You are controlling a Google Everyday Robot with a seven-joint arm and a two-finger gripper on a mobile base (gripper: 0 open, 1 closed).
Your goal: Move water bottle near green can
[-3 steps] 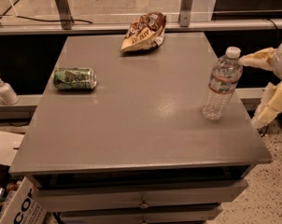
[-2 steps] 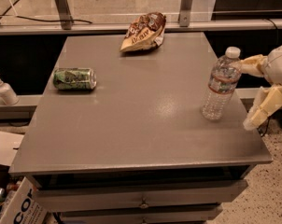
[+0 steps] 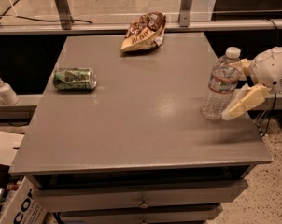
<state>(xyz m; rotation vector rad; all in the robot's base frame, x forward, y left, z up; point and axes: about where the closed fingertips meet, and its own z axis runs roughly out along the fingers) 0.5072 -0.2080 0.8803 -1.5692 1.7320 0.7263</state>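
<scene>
1. Edge trouble comes first: the table (image 3: 131, 139) ends just right of the water bottle (image 3: 220, 85) and not far in front of it. A shove that way instead of a grasp may send the bottle off the top.
2. Tipping is the main risk at the water bottle itself, which stands upright, tall and narrow. The gripper (image 3: 233, 91) sits at its right side with fingers apart. The near finger (image 3: 246, 101) is just beside the lower body and the far one is behind the shoulder, and neither clamps it. If one finger meets the bottle first, it likely topples or skids left.
3. Slipping could follow, since thin ribbed plastic gives under a squeeze. A high or off-centre grip may also let the bottle swing.
4. The green can (image 3: 74, 78) lies on its side well to the left of the water bottle and slightly farther back. It can roll, so a set-down that bumps it may push it away.
5. The snack bag (image 3: 143, 31) lies farther back and left of the water bottle, off the straight path to the can. Only a wide swing would brush it.
</scene>
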